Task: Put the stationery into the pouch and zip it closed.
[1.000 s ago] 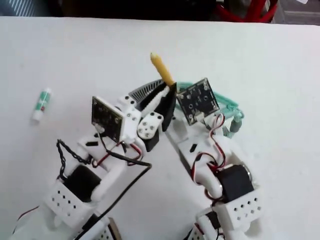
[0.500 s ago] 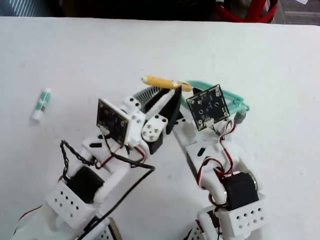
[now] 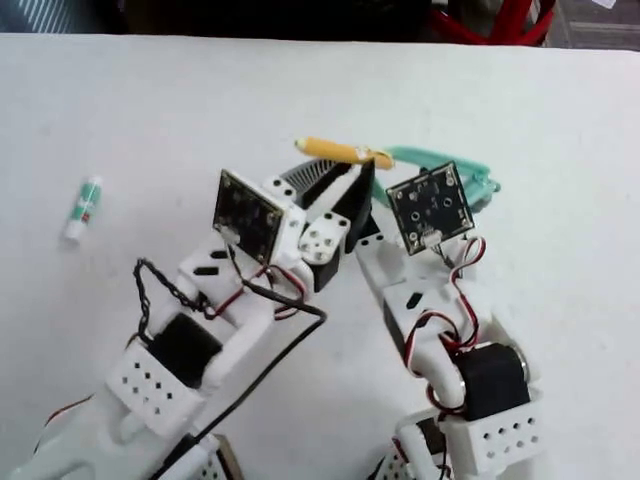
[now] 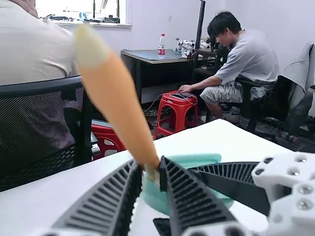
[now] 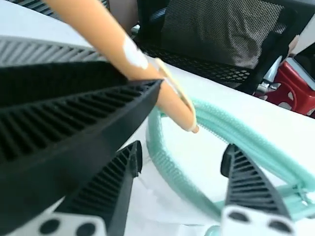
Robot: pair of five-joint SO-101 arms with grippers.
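Jaws clamp the pen (image 4: 113, 93) in the left gripper (image 4: 150, 167) (the right gripper (image 5: 183, 149) gapes at the pouch (image 5: 236, 132)).

left claw (image 4: 150, 172) pinched tight on pen (image 4: 113, 93) | right claw (image 5: 179, 167) spread, seemingly just beside it

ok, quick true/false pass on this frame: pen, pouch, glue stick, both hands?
1. The left hand grips the yellow pen. True.
2. The pen is fully inside the teal pouch. False: it sticks out of the left hand, its tip near the pouch's rim.
3. The glue stick lies in the pouch. False: it lies on the table, apart from both arms.
4. The right hand is open, close to the pouch. True.
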